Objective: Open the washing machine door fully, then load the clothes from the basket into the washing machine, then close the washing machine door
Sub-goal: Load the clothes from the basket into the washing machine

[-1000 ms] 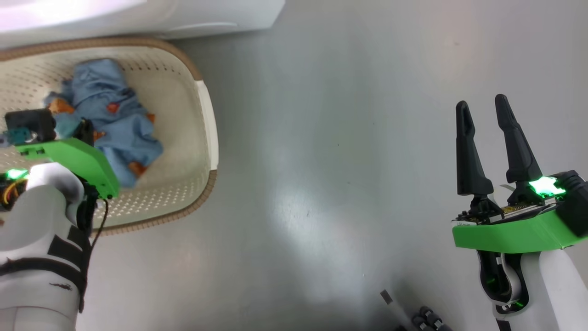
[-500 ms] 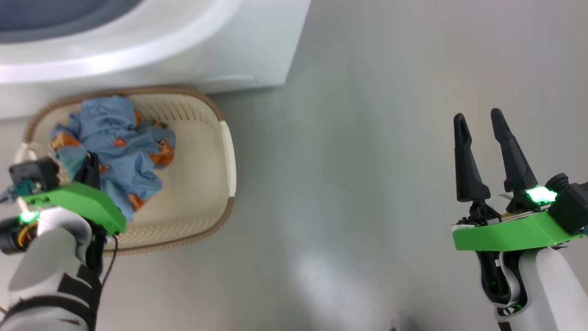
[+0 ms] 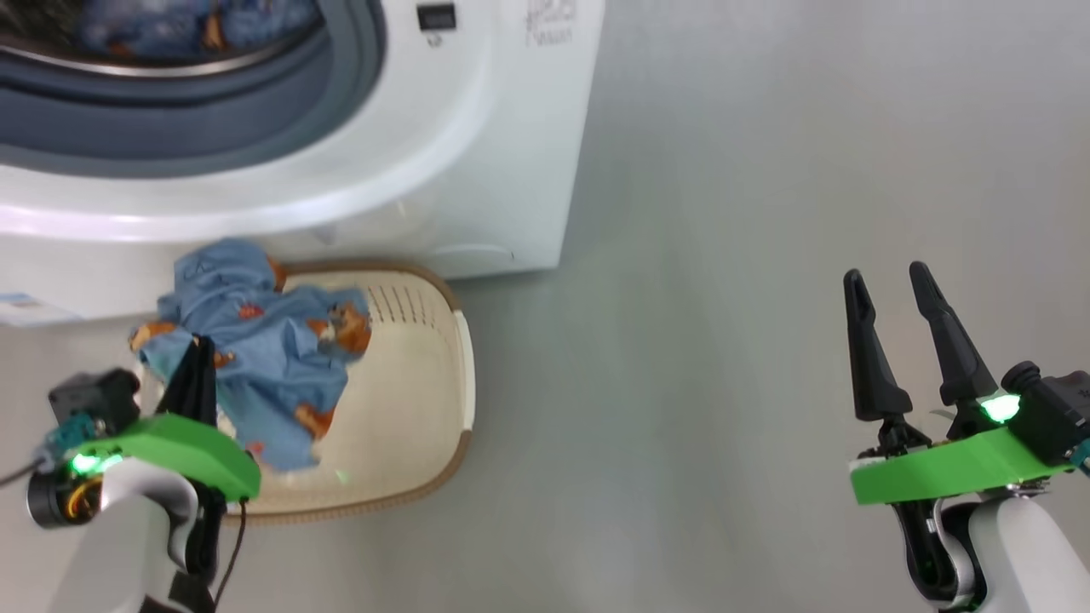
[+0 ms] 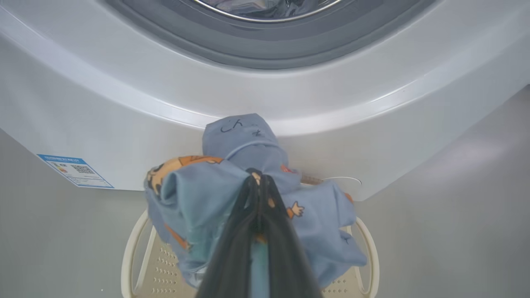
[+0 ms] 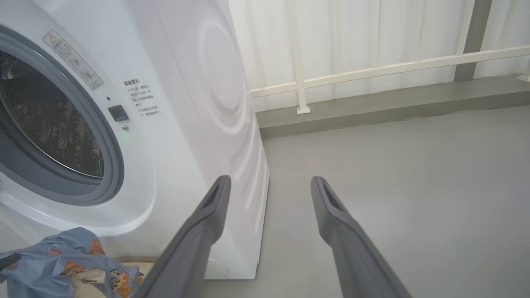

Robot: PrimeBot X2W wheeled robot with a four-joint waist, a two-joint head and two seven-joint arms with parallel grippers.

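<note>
My left gripper is shut on the clothes, a light blue bundle with orange-brown figures. The bundle hangs from the pinched fingertips over the basket, just below the front of the washing machine. More blue fabric lies inside the drum, whose mouth stands uncovered. The washing machine door is out of view. My right gripper is open and empty above the floor, well right of the machine. In the right wrist view the right gripper points past the machine's corner, with the clothes at the lower left.
A blue label sticker sits low on the machine's front. Grey floor stretches to the right of machine and basket. Behind it run a raised kerb and a white railing before pale curtains.
The head camera has tilted up, bringing the drum mouth into view. My left gripper has lifted the clothes from the basket's bottom to above its rim. The right gripper stays open.
</note>
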